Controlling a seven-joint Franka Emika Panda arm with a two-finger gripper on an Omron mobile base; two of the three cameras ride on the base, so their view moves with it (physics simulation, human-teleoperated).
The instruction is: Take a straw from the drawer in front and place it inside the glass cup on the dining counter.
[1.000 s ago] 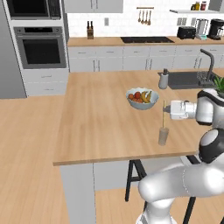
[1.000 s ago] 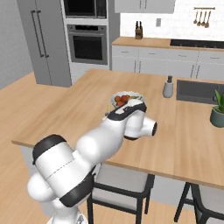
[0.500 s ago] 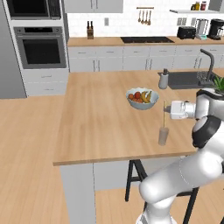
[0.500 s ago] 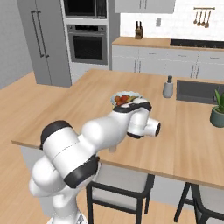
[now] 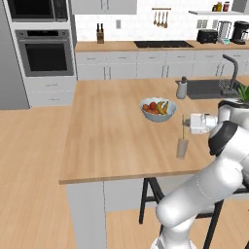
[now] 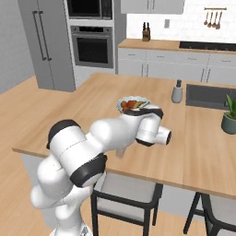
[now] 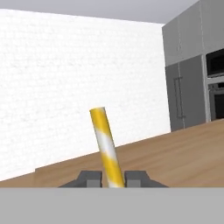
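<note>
The gripper is pinching the straw towards the top, jaws nearly closed on it. From the left base view the straw is standing upright right over the cup, lower end at or just inside the rim, can't tell which. The straw's looking super light and thin, stiff enough to stay straight, probably slick – so a gentle squeeze near one end is doing the job, and squeezing harder would likely just crush it. The cup is small, clear and likely tippy, so I'd be lowering the straw dead centre. It's sitting near the front edge of the counter – smooth wood planks, fruit bowl and bottle further back. Oven wall and sink beyond
</note>
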